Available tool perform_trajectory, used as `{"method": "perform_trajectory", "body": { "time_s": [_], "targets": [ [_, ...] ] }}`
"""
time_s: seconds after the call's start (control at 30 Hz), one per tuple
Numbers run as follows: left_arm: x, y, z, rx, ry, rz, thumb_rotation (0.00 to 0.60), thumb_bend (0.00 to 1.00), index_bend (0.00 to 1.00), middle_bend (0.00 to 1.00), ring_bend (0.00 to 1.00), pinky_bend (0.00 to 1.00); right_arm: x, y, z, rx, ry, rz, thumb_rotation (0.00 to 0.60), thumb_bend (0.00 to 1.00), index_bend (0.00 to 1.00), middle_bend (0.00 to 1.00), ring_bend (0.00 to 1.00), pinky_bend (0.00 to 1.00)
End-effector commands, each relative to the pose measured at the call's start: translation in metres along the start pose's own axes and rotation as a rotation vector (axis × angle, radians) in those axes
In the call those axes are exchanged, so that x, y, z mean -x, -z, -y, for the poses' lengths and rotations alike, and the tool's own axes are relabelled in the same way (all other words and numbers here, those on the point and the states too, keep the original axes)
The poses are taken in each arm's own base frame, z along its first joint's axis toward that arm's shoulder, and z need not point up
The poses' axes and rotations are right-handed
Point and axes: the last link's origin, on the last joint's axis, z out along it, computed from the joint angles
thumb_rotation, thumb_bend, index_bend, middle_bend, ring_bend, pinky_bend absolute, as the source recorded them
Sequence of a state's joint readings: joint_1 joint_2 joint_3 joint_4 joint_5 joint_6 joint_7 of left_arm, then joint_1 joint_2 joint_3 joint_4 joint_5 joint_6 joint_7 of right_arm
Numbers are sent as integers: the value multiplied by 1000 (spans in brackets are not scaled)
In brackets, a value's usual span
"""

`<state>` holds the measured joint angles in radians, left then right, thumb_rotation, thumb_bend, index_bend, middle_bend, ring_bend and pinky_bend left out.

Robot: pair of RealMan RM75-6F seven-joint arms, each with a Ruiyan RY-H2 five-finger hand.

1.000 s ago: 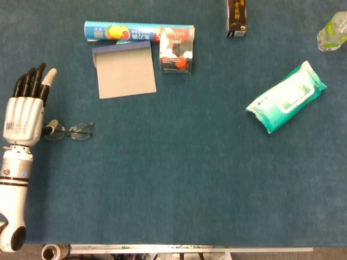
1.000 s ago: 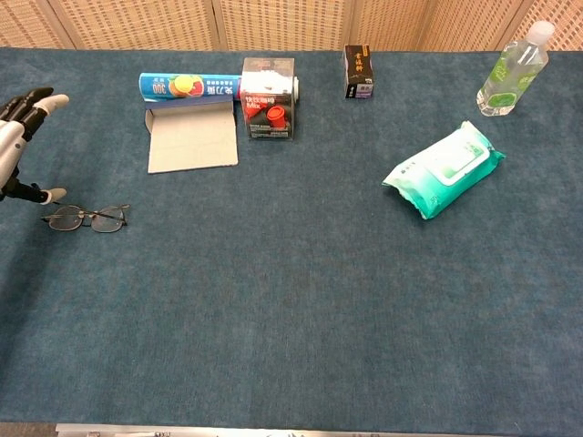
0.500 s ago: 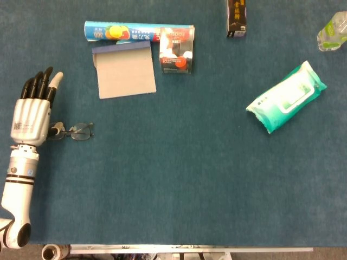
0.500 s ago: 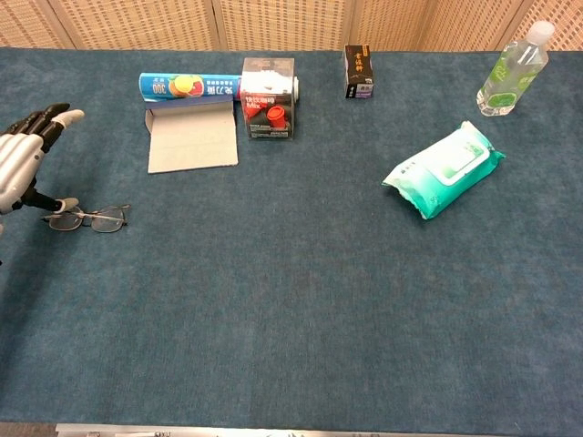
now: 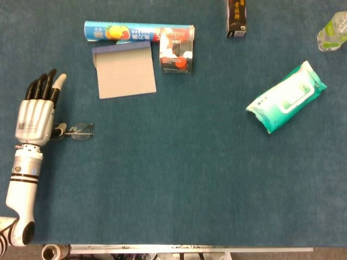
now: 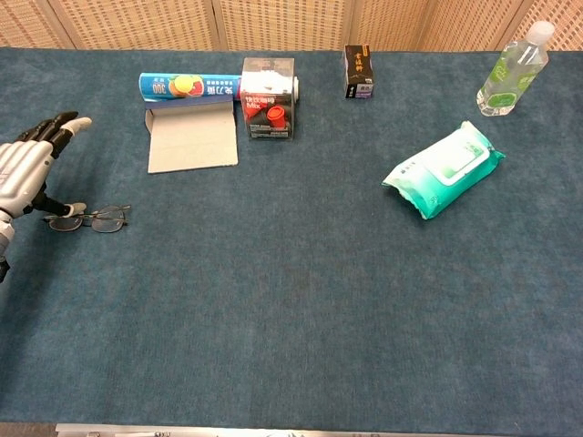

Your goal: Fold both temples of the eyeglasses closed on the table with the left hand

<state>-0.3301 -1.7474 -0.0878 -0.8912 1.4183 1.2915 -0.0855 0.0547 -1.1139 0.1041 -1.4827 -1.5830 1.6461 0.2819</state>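
Observation:
Thin-framed eyeglasses (image 5: 79, 131) (image 6: 98, 218) lie flat on the blue cloth near the table's left side. My left hand (image 5: 38, 112) (image 6: 29, 168) hovers over their left end with its fingers stretched out and away, back of the hand up. Its thumb tip sits at the left lens, touching or just over the frame. The hand holds nothing. The left part of the glasses is partly hidden under the hand in the head view. My right hand is not seen in either view.
A grey card (image 5: 125, 70) and a colourful tube (image 5: 124, 31) lie beyond the glasses, beside a red-and-white box (image 5: 176, 51). A wet-wipes pack (image 5: 286, 97), a dark small box (image 5: 237, 18) and a clear bottle (image 6: 510, 71) sit to the right.
My left hand has shifted rightward, moving over the left end of the glasses. The glasses have barely moved.

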Motion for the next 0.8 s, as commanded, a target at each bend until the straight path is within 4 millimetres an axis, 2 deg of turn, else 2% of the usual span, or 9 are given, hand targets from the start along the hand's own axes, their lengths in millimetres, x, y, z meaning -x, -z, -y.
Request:
{"method": "perform_trajectory", "body": {
  "time_s": [0.03,0.13,0.37,0.47,0.53,0.8],
  "targets": [
    [-8,3,-1,16,4,-37,600,101,0,0,0,92,0,0,0,1,0,1,600,278,683,535,318,253],
    [-21,7,-4,42,8,-88,600,100,0,0,0,93,1,-1,0,1,4,1,600,278,682,535,318,253],
    [-70,29,-15,114,28,-199,600,101,0,0,0,93,8,-3,1,3,22,24,600,278,683,535,318,254],
    [-80,35,-18,125,32,-220,600,100,0,0,0,93,10,-4,1,4,26,30,600,278,683,535,318,254],
    [-99,48,-22,152,41,-262,600,101,0,0,0,92,15,-6,0,9,40,49,600,278,683,535,318,253],
    [-137,80,-21,168,51,-320,600,101,0,0,0,92,25,-10,-2,23,72,82,600,278,683,535,318,254]
  ]
}}
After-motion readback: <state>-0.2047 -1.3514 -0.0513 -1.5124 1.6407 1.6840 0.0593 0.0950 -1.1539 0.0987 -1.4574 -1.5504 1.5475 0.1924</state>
